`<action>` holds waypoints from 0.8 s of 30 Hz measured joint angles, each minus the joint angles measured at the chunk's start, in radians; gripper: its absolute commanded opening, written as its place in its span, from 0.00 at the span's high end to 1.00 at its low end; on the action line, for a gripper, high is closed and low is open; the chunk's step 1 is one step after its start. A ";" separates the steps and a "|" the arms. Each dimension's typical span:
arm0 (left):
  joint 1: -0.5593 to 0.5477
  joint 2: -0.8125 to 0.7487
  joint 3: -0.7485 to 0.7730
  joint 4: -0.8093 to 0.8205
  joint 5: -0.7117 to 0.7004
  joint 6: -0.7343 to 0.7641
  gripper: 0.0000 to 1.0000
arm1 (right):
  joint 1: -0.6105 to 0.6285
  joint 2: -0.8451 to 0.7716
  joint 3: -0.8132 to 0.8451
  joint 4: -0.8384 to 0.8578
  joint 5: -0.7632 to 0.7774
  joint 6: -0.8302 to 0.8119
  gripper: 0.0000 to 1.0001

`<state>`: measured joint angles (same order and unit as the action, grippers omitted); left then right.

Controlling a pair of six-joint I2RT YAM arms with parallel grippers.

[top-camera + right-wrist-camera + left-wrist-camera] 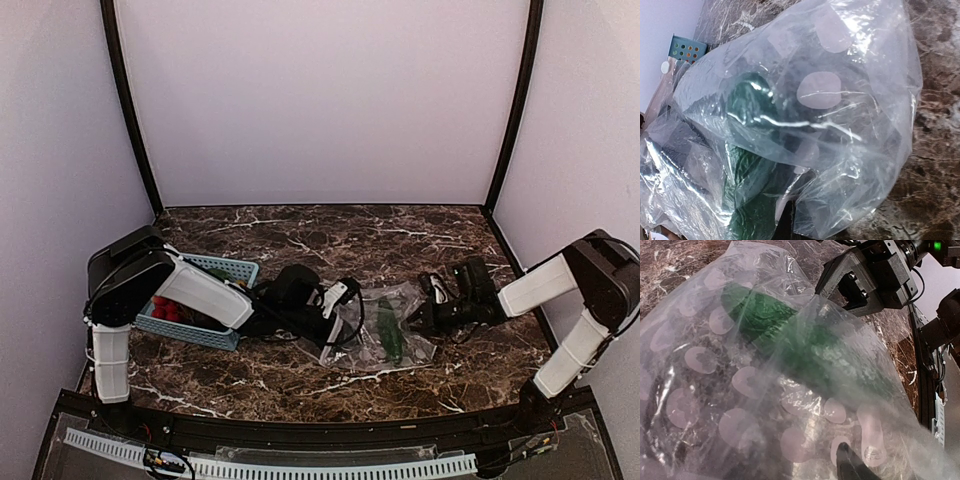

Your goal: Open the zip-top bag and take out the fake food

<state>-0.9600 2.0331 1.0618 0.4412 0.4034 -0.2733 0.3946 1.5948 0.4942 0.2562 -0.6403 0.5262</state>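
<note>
The clear zip-top bag [372,322] lies crumpled mid-table with a green vegetable [388,333] inside. My left gripper [335,305] is at the bag's left edge and my right gripper [427,318] at its right edge. In the left wrist view the bag [740,405] fills the frame, with the vegetable [790,335] in it and one dark fingertip [850,465] against the plastic. In the right wrist view the bag's folds [850,150] gather at a dark finger [790,222] beside the vegetable [747,175]. The right gripper looks shut on the plastic; the left is half open. Red fake food [165,310] sits in the basket.
The light-blue perforated basket [215,268] stands at the left, partly under my left arm; its corner shows in the right wrist view [687,49]. Black frame posts rise at the table's back corners. The dark marble table [300,235] stretches behind the bag.
</note>
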 measured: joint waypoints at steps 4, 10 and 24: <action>-0.011 0.019 0.006 0.016 0.021 -0.023 0.48 | 0.035 0.024 0.000 0.045 -0.001 0.031 1.00; -0.016 0.045 0.029 0.048 0.043 -0.056 0.45 | 0.091 0.038 0.000 0.101 0.000 0.073 1.00; -0.017 0.091 0.052 0.102 0.088 -0.115 0.34 | 0.194 0.122 0.034 0.204 0.011 0.150 1.00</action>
<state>-0.9771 2.1239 1.1141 0.5430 0.4915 -0.3882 0.5888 1.7164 0.5282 0.4606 -0.6296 0.6762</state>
